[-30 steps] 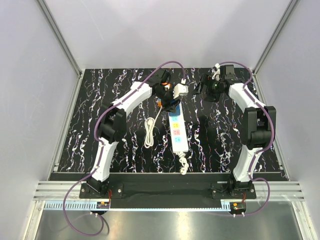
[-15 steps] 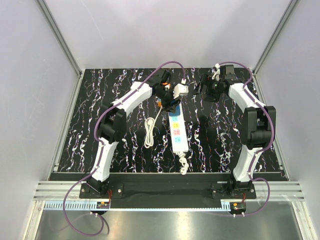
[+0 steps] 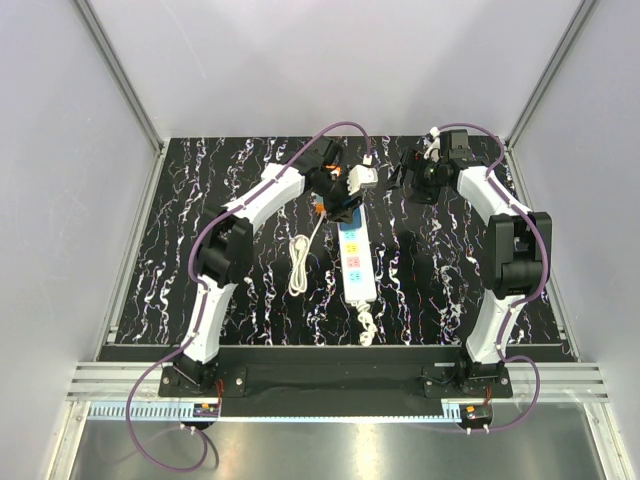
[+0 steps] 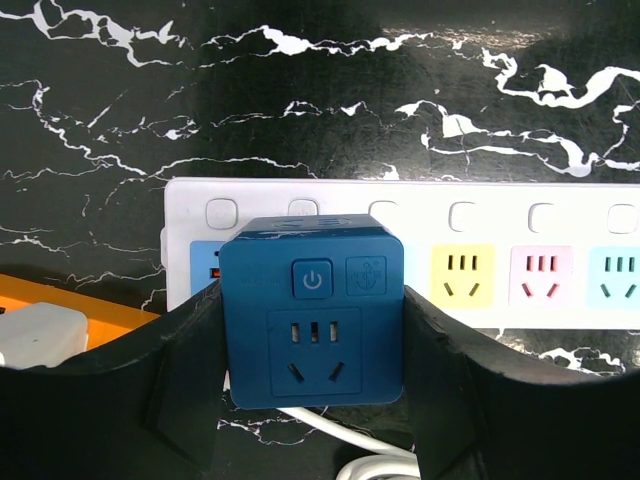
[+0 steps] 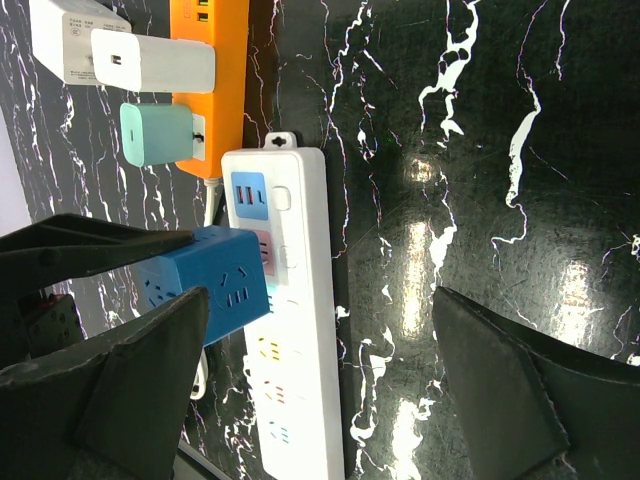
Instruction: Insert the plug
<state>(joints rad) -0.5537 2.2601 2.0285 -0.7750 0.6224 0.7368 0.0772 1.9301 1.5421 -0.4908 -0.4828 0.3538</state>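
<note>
1 plug (image 4: 312,345) clamped in my left gripper (image 4: 312,300) | right gripper (image 5: 320,380) spread, empty | risk: prongs enter tilted, jam, shove power strip (image 4: 520,200)

plug (image 4: 312,312) | blue cube | at white strip (image 4: 420,215) end | possibly seated

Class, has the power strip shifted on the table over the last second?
Yes. The power strip has slid slightly towards the back, still beside the coiled white cable.

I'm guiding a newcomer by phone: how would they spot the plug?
Find the white power strip on the table. At its far end, the left fingers clasp the plug. It alone is solid blue, unlike the white chargers and mint adapter on the orange strip.
</note>
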